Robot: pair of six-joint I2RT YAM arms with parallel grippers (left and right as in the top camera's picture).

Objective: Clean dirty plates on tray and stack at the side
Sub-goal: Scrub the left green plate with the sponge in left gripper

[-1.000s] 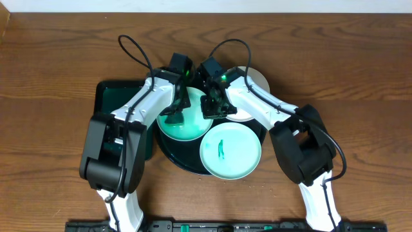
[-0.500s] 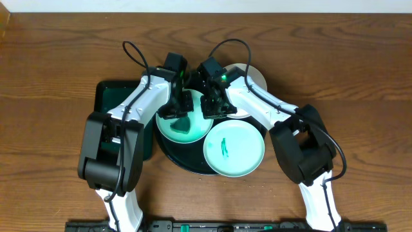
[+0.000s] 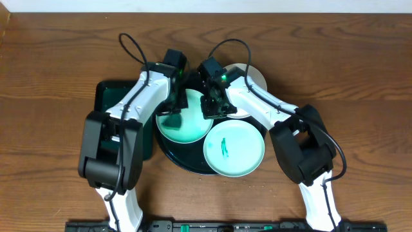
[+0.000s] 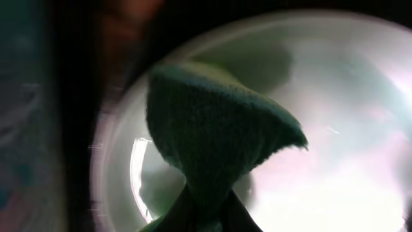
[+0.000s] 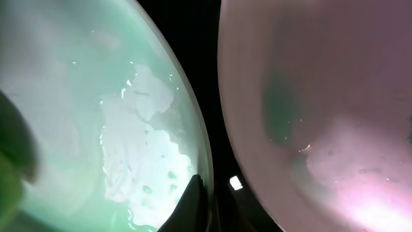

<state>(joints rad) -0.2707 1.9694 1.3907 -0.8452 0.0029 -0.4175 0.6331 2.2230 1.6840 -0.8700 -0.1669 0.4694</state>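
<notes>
The left gripper (image 3: 172,111) is clamped on a green cloth (image 4: 212,135) hanging over the left plate (image 3: 190,129), which sits on the black tray (image 3: 183,161) at mid-frame. The right gripper (image 3: 212,108) pinches that plate's right rim. A streaked plate (image 3: 233,149) lies lower right and a third plate (image 3: 252,80) upper right.

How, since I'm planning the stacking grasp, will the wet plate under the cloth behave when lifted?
Probably slippery: the wet plate shows a glossy film with droplets. Likely rigid and chip-prone, since it looks like glazed ware, though I can't confirm the material. The right hand pinches its thin rim, which seems the surest hold.
</notes>
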